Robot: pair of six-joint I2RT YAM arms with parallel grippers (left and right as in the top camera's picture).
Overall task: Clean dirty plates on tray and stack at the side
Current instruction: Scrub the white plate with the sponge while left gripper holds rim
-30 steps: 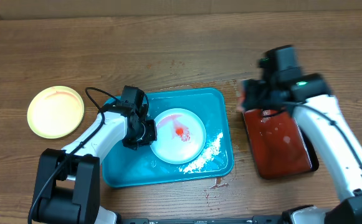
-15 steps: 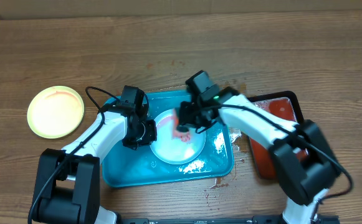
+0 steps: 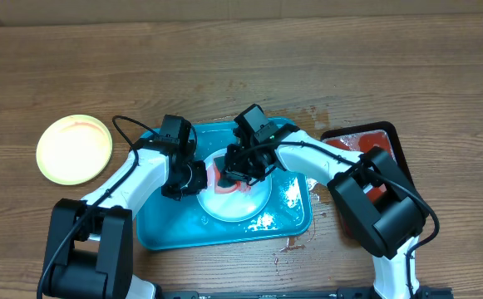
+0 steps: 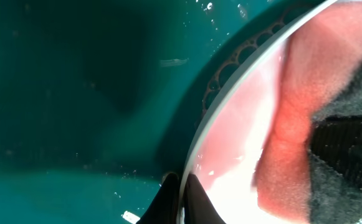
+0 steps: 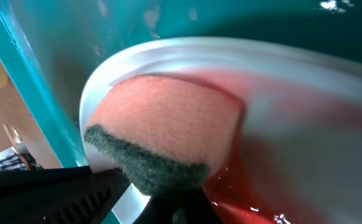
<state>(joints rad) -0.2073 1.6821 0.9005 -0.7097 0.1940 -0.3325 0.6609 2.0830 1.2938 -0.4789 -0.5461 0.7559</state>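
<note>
Now the right end effector (image 3: 239, 171), clamped on a sponge (image 5: 162, 118), presses it onto the plate (image 3: 256, 201) in the tray (image 3: 162, 228). Red sauce (image 5: 237, 186) lies just beside it, while the left end effector (image 3: 194, 177) pinches the plate's left rim.

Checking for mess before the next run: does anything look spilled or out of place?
Yes. Water shines at the right end of the tray, and wet spots mark the table just beyond its right corners. Red sauce smears the plate beside the sponge.
</note>
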